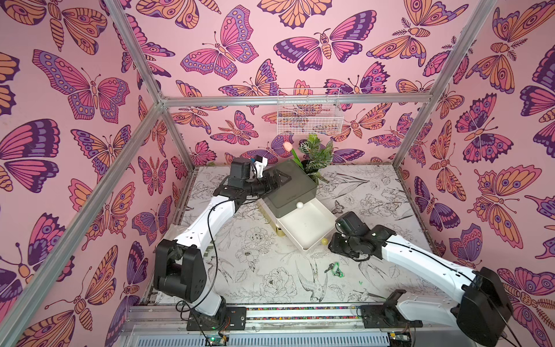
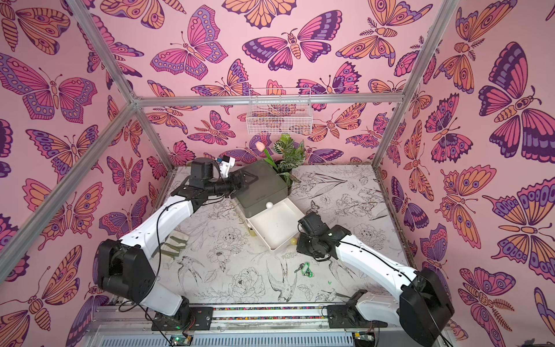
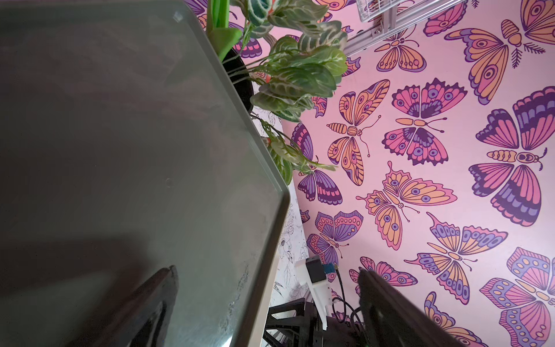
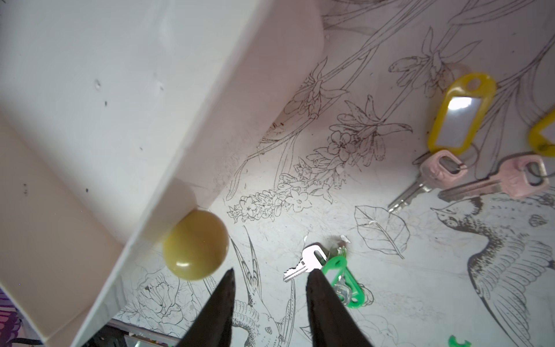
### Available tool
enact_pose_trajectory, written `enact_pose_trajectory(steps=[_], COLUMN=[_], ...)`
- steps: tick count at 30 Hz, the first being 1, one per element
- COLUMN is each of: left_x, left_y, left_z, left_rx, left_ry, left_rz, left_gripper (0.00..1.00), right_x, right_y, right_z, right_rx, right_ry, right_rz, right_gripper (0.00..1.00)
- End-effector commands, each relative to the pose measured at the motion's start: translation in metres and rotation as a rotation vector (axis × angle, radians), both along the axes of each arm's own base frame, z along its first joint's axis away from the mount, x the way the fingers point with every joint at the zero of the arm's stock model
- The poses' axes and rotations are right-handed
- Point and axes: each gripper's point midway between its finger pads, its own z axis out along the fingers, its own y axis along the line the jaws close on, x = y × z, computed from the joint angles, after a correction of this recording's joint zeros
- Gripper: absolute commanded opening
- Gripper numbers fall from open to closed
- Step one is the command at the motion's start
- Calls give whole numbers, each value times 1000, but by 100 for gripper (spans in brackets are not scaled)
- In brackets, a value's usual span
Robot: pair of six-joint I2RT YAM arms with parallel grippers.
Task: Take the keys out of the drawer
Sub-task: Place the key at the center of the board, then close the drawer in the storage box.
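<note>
While the white drawer (image 1: pixel 304 226) stands pulled out of the grey-green cabinet (image 1: pixel 295 186), toward the front edge of the surface (image 1: pixel 255 288), its floor shows bare in both top views. The keys lie outside it. The green-tag keys (image 1: pixel 335 268) sit flat on the surface between the drawer front and the front edge, right of centre. They also show in the right wrist view (image 4: pixel 339 276) with a silver key beside the tag. The yellow-tag keys (image 4: pixel 461 114) lie on the surface well apart from the green bunch, two pinkish keys fanned out next to the tag. A second yellow tag (image 4: pixel 543 135) is cut off by the frame edge. No blue tags are visible.

The right arm (image 1: pixel 420 255) reaches in by the drawer's front corner. The right jaws are partly open with nothing between them, above the surface just beside the olive knob (image 4: pixel 195 245) on the drawer front and near the green-tag keys, not touching them. The left arm (image 1: pixel 207 222) reaches to the cabinet's back corner. The left jaws are spread wide and grip nothing: one side is over the cabinet top, the other past its edge, and I cannot tell whether they touch it. A potted plant (image 1: pixel 318 156) stands behind the cabinet at the back edge.
</note>
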Motion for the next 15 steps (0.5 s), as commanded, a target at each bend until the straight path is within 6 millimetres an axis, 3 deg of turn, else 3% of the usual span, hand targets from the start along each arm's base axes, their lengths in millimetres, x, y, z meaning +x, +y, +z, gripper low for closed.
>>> enact_pose_trajectory(steps=[1, 15], left_x=[-7, -13], left_y=[-4, -4], left_z=[-19, -27], left_rx=[2, 8], left_ry=[54, 69], left_rz=[-24, -35], left_gripper=[99, 100], right_x=[24, 58], right_y=[14, 37], right_z=[14, 17], right_rx=[52, 61], right_ry=[-52, -85], right_rz=[-17, 18], right_gripper=[43, 44])
